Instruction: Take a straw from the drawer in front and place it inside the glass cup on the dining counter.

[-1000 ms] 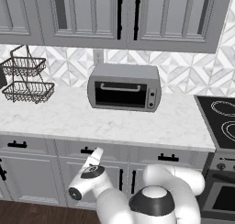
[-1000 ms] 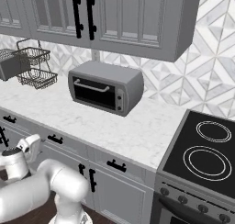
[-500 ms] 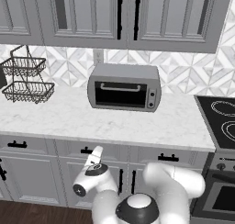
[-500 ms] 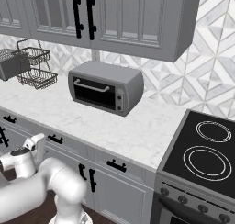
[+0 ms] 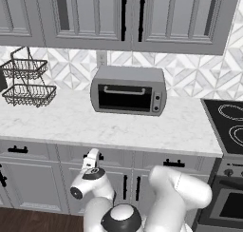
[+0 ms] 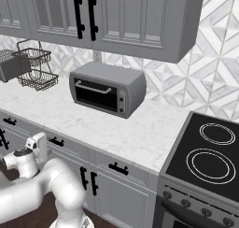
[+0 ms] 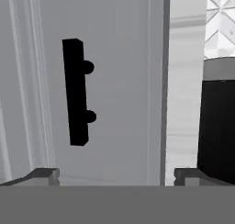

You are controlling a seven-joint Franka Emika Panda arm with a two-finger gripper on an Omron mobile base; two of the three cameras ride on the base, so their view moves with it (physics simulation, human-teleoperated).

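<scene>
The arm (image 5: 175,198) is glossy white, rounded, with dark joint caps and a white hand (image 5: 91,159).

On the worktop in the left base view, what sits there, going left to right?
Wire basket stand → toaster oven → stovetop.

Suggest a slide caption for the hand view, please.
Open hand faces the closed drawer, its black bar handle ahead.
</scene>
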